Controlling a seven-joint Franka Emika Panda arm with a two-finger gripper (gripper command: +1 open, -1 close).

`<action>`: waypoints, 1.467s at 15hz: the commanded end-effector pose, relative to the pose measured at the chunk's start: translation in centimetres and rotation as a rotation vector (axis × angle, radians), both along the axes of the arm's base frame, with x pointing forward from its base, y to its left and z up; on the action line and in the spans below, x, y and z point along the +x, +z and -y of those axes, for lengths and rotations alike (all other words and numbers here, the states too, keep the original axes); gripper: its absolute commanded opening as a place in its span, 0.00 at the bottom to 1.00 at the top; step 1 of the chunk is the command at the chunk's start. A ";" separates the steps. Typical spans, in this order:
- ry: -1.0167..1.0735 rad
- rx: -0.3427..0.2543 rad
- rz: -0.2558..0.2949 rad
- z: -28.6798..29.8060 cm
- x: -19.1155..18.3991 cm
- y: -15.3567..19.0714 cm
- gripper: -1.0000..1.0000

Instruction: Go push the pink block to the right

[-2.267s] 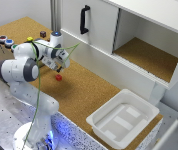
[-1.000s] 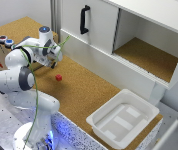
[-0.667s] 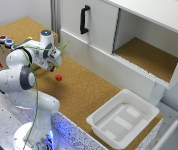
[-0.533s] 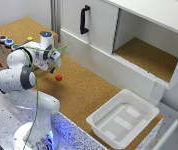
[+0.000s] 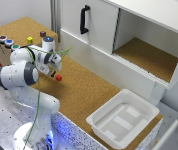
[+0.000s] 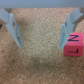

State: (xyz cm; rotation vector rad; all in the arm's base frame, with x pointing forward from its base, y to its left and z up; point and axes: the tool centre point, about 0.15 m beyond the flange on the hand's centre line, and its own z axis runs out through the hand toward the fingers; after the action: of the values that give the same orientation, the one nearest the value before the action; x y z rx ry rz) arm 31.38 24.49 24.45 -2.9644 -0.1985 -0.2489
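Observation:
The pink block (image 5: pixel 58 77) is a tiny reddish cube lying on the cork tabletop (image 5: pixel 89 92), in front of the white cabinet. My gripper (image 5: pixel 53 73) is low over the cork, just to the exterior view's left of the block. In the wrist view the gripper (image 6: pixel 41 45) is open with only bare cork between its fingers. There the pink block (image 6: pixel 72 44) shows dark marks on its faces and sits outside the gap, right beside one fingertip (image 6: pixel 65 40). Whether they touch is unclear.
A wooden box (image 5: pixel 14 35) at the exterior view's left carries round coloured buttons (image 5: pixel 8 42) and a dark knob (image 5: pixel 42 34). The white cabinet (image 5: pixel 104 30) has a black handle (image 5: pixel 83 19) and an open compartment (image 5: pixel 149 55). A white tray (image 5: pixel 123 119) sits at the lower right.
My gripper has come down from above and is still moving, above and to the side of the pink block. The block itself has stayed where it was.

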 end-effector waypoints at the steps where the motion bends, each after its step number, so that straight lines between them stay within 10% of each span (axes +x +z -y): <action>1: 0.003 0.022 -0.026 0.9 3.3 -2.1 0.00; 22: -0.070 -0.094 -0.044 12.3 1.3 -1.4 0.00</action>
State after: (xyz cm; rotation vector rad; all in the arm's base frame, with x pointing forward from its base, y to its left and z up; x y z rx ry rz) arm 33.54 16.45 21.99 -3.0691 -0.1040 -0.1496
